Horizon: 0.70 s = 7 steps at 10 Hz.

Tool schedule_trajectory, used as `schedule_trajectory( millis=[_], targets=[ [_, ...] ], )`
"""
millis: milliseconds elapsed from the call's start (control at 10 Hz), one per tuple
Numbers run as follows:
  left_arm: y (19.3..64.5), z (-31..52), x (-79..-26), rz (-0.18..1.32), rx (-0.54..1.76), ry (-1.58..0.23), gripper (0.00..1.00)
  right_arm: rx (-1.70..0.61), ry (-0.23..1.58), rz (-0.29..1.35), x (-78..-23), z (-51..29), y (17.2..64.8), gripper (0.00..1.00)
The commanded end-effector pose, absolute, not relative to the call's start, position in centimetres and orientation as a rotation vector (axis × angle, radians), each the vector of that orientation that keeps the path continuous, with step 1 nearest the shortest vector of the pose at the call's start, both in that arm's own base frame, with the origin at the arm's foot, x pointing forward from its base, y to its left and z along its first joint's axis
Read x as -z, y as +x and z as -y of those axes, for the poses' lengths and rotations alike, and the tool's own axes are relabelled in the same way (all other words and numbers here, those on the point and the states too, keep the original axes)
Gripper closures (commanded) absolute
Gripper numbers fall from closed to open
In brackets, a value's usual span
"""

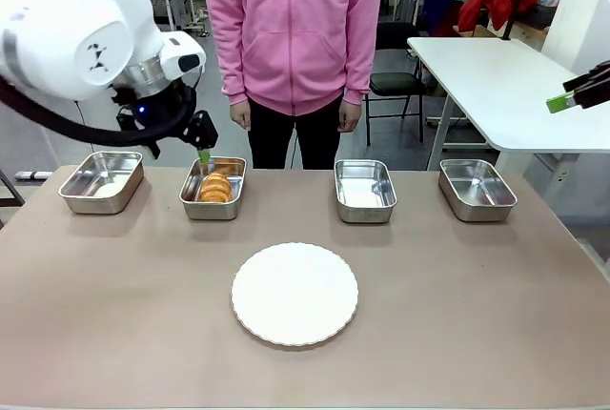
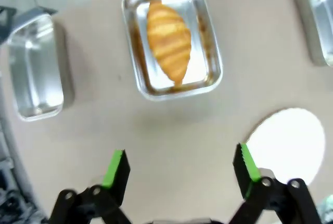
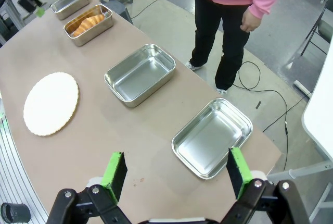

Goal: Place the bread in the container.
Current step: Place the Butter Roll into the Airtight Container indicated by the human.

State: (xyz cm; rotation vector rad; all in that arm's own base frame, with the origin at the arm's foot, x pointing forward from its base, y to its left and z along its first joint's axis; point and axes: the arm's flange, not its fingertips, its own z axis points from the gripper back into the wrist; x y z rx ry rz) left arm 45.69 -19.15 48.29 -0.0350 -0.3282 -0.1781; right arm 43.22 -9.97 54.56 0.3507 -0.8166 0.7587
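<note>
A: A brown surface [image 1: 457, 315] with a busy workshop behind it, and a person in a pink hoodie [image 1: 293, 24] standing at the far edge, arms down.

B: Start with the left tool [image 2: 179, 169]. From its wrist camera the green pads are spread wide with nothing between them, so it is released, hanging above bare surface.

A: And in the front view the left tool [image 1: 202, 146] sits just over the far rim of the second pan from the left.

B: That pan is the container [image 1: 213, 188], and the bread [image 1: 216, 187] lies inside it, flat on the bottom. The wrist camera shows the bread [image 2: 168, 41] lengthwise, clear of the pads.

A: Another steel pan [image 1: 102, 181] stands just to the left of it, with two more pans [image 1: 365, 190] off to the right, all in one row.

B: Nearer the robot, the white scalloped plate [image 1: 294, 294] lies in the middle.

A: The right tool [image 3: 177, 174]?

B: Released as well, pads well apart, up high looking down on the rightmost pan [image 3: 213, 137]. In the front view the right tool [image 1: 572, 97] pokes in at the right edge.
</note>
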Motion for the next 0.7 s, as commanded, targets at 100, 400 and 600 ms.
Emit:
schedule_trajectory(
  millis=[100, 400, 600],
  targets=[
    [39.0, 19.1, -47.4, 0.315, 0.102, 0.011, 0.0, -0.761, 0.367, 0.842, -54.7, 9.9, 43.3, 0.0],
    [36.4, 18.8, -46.2, 0.325, 0.054, 0.004, 0.0, -0.761, 0.367, 0.842, -54.7, 9.9, 43.3, 0.0],
    [36.8, 19.0, -46.5, 0.309, 0.09, 0.015, 0.0, -0.761, 0.367, 0.842, -54.7, 9.9, 43.3, 0.0]
  ],
)
